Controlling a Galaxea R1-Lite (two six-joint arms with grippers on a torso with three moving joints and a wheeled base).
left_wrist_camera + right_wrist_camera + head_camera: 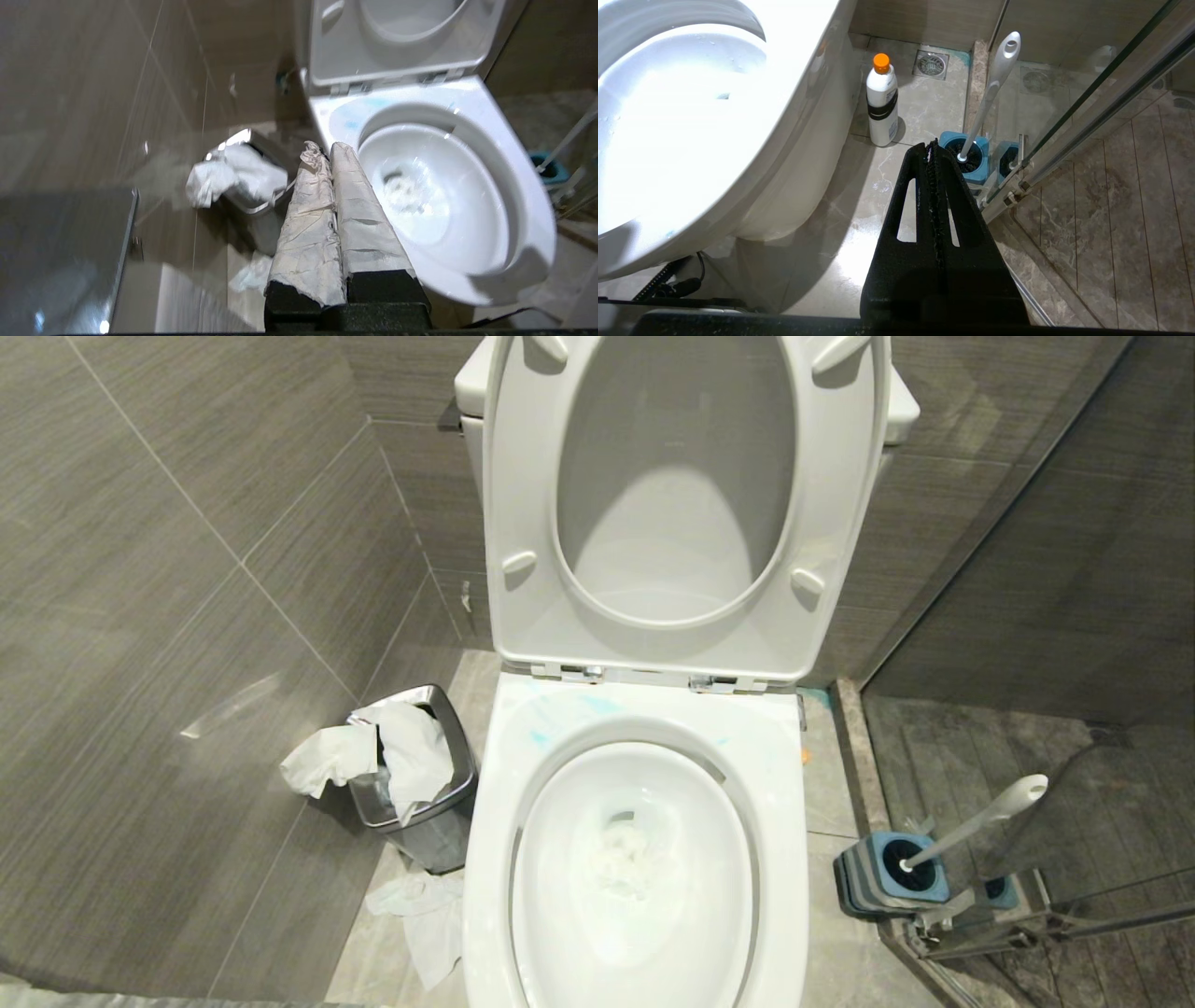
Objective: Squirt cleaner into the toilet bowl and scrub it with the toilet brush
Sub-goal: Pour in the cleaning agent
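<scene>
White ceramic toilet bowl (635, 859) is seen with turquoise cleaner (597, 705) smeared on its rear rim. Right of it, the toilet brush (971, 826) is stood in its holder (887, 882). Both the left gripper (324, 149) and right gripper (931, 147) are closed, empty.

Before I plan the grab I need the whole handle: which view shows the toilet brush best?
The right wrist view: the toilet brush shows end to end, standing in its blue holder past the shut right gripper. The head view shows it smaller, leaning near the glass. The left wrist view catches only a sliver of handle at the frame edge.
</scene>
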